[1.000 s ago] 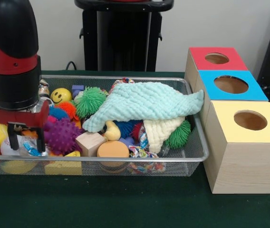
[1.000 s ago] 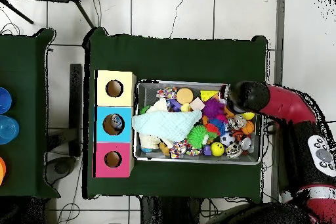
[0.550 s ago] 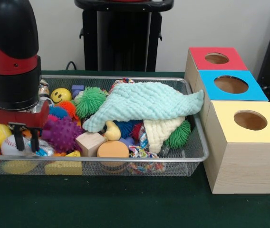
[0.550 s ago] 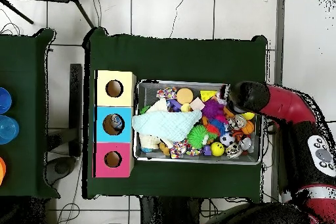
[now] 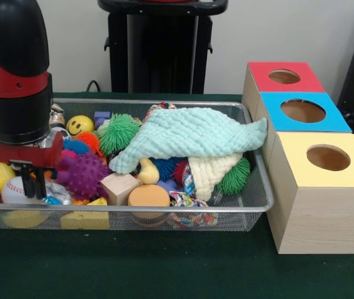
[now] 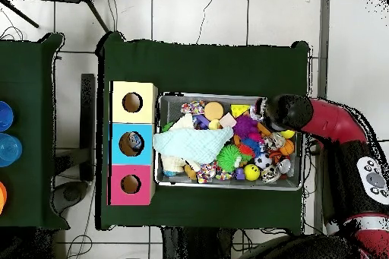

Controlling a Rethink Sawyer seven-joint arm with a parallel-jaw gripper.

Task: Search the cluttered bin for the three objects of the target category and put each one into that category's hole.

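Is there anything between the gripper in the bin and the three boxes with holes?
Yes. The mint cloth is heaped across the middle of the wire bin, between the gripper and the colored boxes, with toys piled beneath it.

The end effector (image 5: 33, 180) hangs in the wire bin (image 5: 252, 205), fingers together, beside a baseball (image 5: 14, 190).

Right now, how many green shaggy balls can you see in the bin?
2: one green shaggy ball near the back, left of the mint cloth; the other under the cloth's right end, by the boxes. The cloth may hide more.
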